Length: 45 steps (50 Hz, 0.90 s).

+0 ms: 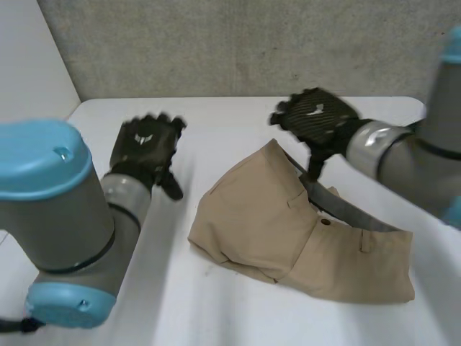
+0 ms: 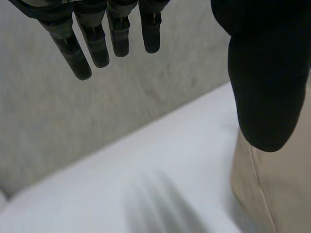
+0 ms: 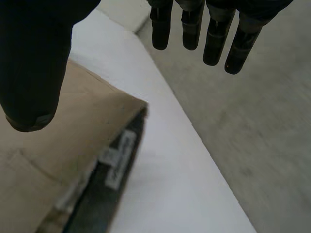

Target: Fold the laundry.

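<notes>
Left hand (image 1: 148, 146): fingers (image 2: 99, 46) straight, thumb spread wide, holding nothing, clear of the cloth at 9 o'clock of the trousers (image 1: 288, 231).

Right hand (image 1: 317, 119): fingers (image 3: 214, 39) straight, empty, over the waistband (image 1: 346, 209) at 12 o'clock. Whether the thumb touches the cloth cannot be told.

Trousers: tan woven cloth, folded, flat on the white table (image 1: 180, 303). The lining is dark with a white label (image 3: 119, 160).

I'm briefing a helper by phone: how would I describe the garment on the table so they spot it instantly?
On the white table, look toward the robot's right side. There lie tan trousers, loosely folded, beside the black right robot hand. They are marked by a dark grey waistband lining and one button.
</notes>
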Tool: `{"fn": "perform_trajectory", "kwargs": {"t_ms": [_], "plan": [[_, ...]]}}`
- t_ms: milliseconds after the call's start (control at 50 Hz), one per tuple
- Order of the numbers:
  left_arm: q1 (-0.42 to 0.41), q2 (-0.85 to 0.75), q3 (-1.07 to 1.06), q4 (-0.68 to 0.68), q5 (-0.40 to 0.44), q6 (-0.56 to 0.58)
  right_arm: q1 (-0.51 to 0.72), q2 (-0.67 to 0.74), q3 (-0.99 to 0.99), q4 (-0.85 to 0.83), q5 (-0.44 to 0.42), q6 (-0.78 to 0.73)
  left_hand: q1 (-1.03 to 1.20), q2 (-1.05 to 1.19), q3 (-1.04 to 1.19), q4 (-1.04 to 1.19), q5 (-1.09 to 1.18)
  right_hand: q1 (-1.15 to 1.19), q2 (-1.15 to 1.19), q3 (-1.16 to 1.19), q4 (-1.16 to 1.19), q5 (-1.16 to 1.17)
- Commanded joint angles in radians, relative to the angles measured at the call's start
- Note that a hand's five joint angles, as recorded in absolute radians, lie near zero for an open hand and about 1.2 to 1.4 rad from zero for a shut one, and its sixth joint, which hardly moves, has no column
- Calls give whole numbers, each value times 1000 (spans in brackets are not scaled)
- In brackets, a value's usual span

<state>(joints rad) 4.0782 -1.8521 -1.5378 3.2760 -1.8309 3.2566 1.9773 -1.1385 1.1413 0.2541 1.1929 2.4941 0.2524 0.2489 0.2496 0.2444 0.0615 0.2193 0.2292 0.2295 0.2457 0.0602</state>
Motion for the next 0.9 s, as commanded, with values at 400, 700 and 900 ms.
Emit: {"fn": "perform_trajectory", "kwargs": {"t_ms": [400, 700, 900], "plan": [[82, -119, -124, 13, 174, -170, 149, 504, -710, 229, 175, -26, -15, -12, -13, -7, 1, 1177, 1167, 1167, 1151, 1161], [51, -282, 40, 73, 282, -172, 136, 74, -310, 212, 132, 23, -1, 3, 2, 7, 16, 1177, 1167, 1167, 1151, 1161], [33, -409, 183, 48, 234, -161, 107, -102, -108, 120, 139, 22, 1141, 1145, 1144, 1149, 1157, 1177, 1167, 1167, 1151, 1161]]}}
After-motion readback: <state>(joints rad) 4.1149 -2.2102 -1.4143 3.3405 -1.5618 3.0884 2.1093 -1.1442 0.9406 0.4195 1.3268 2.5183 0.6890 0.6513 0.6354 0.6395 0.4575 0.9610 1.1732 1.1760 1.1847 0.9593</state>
